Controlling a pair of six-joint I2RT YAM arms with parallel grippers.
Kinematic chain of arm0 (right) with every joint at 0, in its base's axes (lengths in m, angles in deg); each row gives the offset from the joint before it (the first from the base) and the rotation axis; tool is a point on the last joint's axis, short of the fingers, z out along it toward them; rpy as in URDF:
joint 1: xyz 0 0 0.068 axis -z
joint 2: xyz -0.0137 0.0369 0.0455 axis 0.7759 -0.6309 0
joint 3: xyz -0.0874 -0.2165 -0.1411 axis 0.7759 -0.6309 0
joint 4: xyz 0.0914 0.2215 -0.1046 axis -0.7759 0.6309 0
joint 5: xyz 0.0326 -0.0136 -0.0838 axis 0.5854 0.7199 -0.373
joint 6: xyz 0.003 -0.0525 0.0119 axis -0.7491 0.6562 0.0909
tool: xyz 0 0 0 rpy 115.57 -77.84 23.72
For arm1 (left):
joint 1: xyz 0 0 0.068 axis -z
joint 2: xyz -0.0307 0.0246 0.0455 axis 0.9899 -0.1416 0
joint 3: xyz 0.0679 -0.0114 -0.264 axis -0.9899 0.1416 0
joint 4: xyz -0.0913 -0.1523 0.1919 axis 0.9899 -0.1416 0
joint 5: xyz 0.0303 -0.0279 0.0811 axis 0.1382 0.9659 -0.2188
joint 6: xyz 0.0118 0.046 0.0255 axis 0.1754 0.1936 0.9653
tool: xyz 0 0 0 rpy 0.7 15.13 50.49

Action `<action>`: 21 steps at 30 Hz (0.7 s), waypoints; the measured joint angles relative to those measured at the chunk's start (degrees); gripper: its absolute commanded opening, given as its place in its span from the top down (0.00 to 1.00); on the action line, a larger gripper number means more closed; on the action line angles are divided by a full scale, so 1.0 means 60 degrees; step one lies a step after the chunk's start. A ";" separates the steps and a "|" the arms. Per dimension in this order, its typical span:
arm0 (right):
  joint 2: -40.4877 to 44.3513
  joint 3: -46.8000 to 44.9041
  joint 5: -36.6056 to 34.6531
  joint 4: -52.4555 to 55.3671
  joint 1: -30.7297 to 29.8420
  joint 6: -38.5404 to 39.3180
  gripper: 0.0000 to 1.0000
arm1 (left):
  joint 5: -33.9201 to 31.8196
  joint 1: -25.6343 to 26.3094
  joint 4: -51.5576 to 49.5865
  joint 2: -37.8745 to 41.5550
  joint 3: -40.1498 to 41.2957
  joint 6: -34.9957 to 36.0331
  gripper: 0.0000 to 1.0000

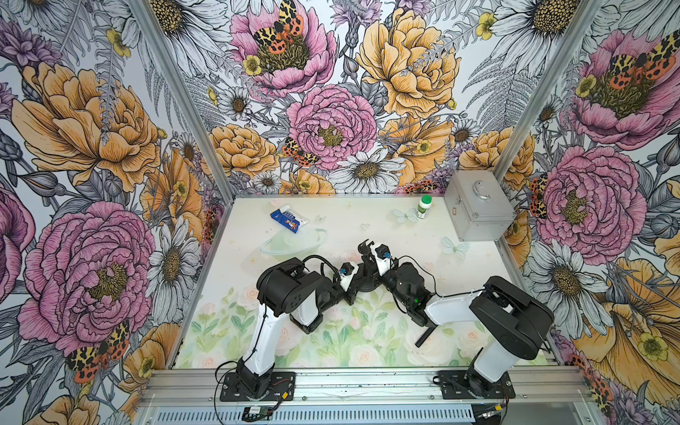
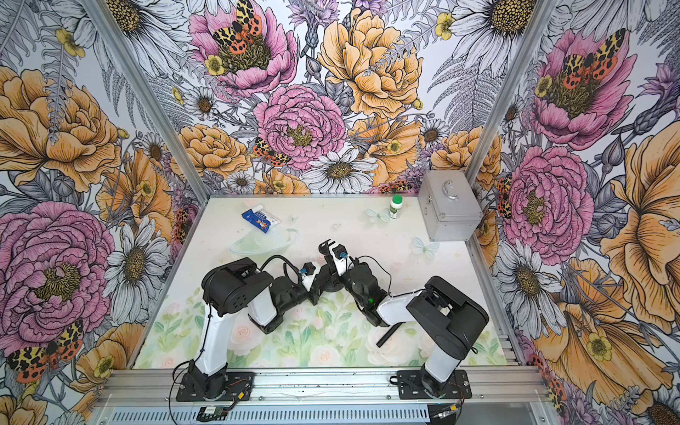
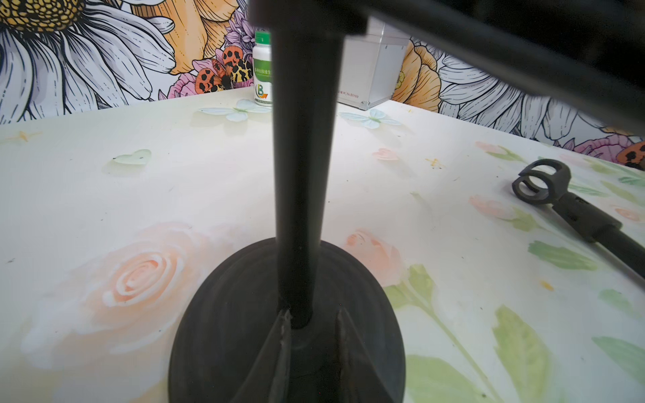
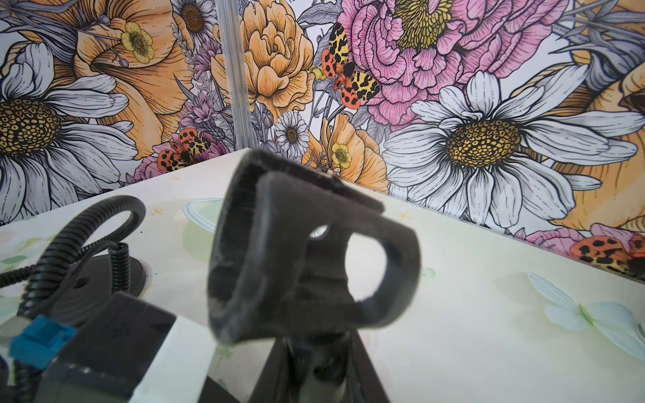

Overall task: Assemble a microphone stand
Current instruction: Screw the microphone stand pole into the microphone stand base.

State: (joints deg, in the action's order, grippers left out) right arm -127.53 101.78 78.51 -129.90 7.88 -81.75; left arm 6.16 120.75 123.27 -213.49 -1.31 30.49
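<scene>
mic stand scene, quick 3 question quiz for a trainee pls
1. True or false: the pole stands upright on the round base.
2. Whose fingers flank the pole just above the base? a) the left arm's b) the right arm's c) neither arm's
3. Name the part that fills the middle of the right wrist view.

Key
1. True.
2. a: the left fingers sit either side of the pole's foot.
3. The mic clip.
</scene>
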 measured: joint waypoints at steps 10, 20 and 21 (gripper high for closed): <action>-0.0062 0.1515 0.7155 0.4313 0.2368 0.2532 0.45 | 0.0004 0.0000 0.0000 0.0000 0.0000 -0.0004 0.76; -0.0423 0.3734 0.9653 0.7792 0.3362 0.4754 0.50 | 0.0004 0.0000 0.0000 0.0000 0.0000 -0.0004 0.76; -0.0525 0.3894 0.9777 0.8000 0.3410 0.4918 0.52 | 0.0004 0.0000 0.0000 0.0000 0.0000 -0.0004 0.76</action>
State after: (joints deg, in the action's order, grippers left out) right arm -130.68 125.15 137.17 -81.90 28.34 -52.24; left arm 6.18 120.75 123.27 -213.49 -1.31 30.47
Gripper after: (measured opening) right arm 0.509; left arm 0.238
